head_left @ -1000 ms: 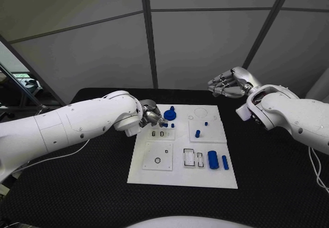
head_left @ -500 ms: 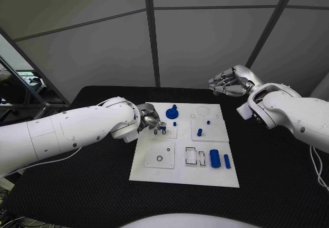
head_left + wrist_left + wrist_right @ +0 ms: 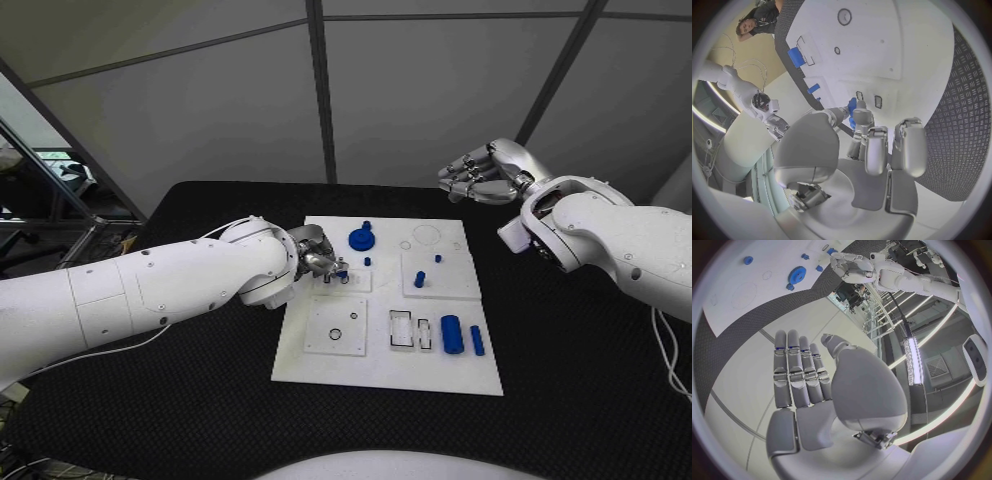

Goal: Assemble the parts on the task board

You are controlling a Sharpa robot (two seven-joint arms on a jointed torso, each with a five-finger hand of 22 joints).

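The white task board (image 3: 378, 366) lies in the middle of the black table. My left hand (image 3: 320, 260) is low over the board's far left corner and pinches a small blue part (image 3: 852, 106) between thumb and fingertip, just above two small slots (image 3: 335, 281). On the board stand a blue gear (image 3: 359, 239) and a blue peg (image 3: 420, 279). A blue cylinder (image 3: 449, 334) and a thin blue bar (image 3: 477, 340) lie there too. My right hand (image 3: 483, 174) is raised beyond the board's far right corner, its fingers (image 3: 798, 372) stretched out and holding nothing.
Empty outlined recesses (image 3: 408, 332) and a round hole (image 3: 335, 333) mark the board's near half. Black table (image 3: 173, 400) surrounds the board on all sides. The gear (image 3: 799, 274) and the board (image 3: 745, 297) lie far below my right hand.
The camera shifted slightly. My left forearm swung lower and nearer the board, while its hand stayed over the two small slots with the part. The right hand has not moved.
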